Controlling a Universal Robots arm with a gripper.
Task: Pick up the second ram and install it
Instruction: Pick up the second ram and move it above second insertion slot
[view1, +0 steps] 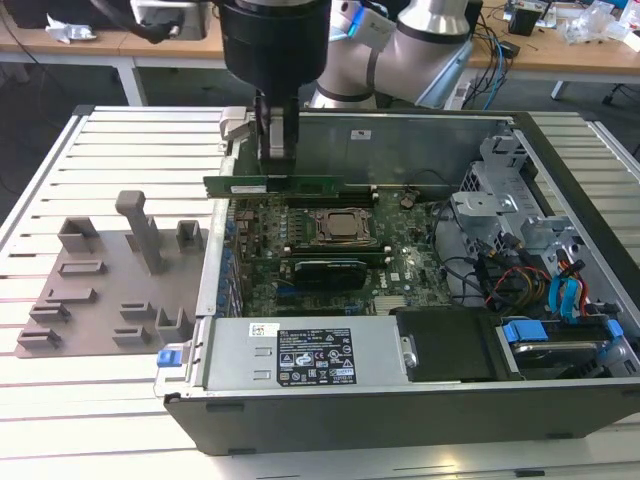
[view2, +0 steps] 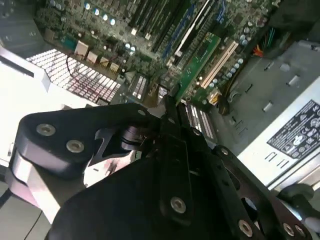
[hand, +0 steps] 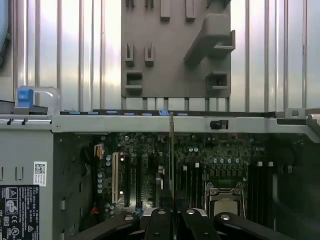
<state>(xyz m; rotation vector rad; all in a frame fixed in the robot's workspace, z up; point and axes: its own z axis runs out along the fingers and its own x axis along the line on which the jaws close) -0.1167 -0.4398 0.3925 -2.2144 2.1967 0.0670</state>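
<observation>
1. Slatted tabletop (view1: 60, 400) is carrying the grey holder tray (view1: 110, 290) at the exterior view's left, w/ the open PC case (view1: 400, 420) beside it.
2. Gripper (view1: 277, 165) is clamping the second ram (view1: 235, 187) by its top edge, hanging it level just below the gripper, over the mobo (view1: 400, 260).
3. Judging: pick's done, install is running. It's calling for lining the stick's edge up w/ a free slot beside the CPU socket (view1: 343, 226).

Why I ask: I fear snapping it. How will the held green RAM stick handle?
Probably stiff: the second ram juts level from both sides of the gripper without sagging. Likely light, since it looks blade-thin edge-on in the first wrist view. Held at mid-length, it seems unlikely to tip.
</observation>
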